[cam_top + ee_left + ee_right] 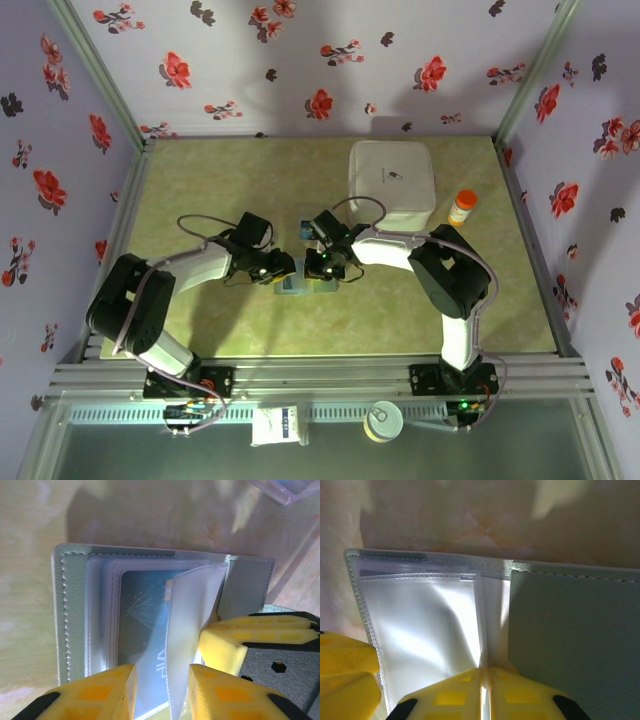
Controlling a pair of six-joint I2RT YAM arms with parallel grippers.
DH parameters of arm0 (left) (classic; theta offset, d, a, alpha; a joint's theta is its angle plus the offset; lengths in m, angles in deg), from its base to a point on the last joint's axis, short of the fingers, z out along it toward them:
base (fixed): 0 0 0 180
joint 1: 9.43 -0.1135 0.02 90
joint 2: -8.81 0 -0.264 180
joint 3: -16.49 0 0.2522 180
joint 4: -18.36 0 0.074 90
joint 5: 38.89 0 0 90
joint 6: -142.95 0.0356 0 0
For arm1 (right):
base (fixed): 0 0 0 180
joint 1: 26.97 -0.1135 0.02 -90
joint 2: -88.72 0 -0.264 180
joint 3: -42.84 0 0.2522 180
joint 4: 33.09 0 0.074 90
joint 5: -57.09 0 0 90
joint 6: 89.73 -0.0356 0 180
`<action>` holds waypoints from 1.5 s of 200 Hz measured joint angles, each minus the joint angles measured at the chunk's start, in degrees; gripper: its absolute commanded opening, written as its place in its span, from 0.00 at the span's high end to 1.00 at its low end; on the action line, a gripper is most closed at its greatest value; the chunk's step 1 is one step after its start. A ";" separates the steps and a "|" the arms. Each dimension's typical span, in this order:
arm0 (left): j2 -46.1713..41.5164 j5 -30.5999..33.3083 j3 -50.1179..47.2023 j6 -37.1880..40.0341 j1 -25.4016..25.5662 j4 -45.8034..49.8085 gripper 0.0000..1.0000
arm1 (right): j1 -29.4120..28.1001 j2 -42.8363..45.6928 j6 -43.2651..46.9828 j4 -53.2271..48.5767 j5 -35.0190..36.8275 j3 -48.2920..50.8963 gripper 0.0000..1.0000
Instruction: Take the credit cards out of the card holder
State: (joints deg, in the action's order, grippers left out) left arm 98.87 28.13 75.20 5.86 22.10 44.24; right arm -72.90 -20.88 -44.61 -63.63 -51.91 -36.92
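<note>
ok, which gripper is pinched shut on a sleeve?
The right gripper: its fingers meet on the lifted clear sleeve of the card holder. The left gripper stands open over the blue card.

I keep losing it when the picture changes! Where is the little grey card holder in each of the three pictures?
Top external: the card holder is a small shape near the middle of the table.
Left wrist: it lies open across the centre, with a blue card in its clear pocket.
Right wrist: it spans the lower part, clear pockets left, grey cover right.
Shared landmark: the pale green table beneath it.
</note>
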 measured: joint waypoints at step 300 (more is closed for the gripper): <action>11.08 -0.96 15.74 -3.43 8.57 0.76 0.66 | 5.97 20.61 5.40 -10.16 8.90 7.45 0.75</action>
State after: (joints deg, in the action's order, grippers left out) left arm 109.95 27.17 90.94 2.43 30.67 45.00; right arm -66.94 -0.27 -39.21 -73.79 -43.02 -29.46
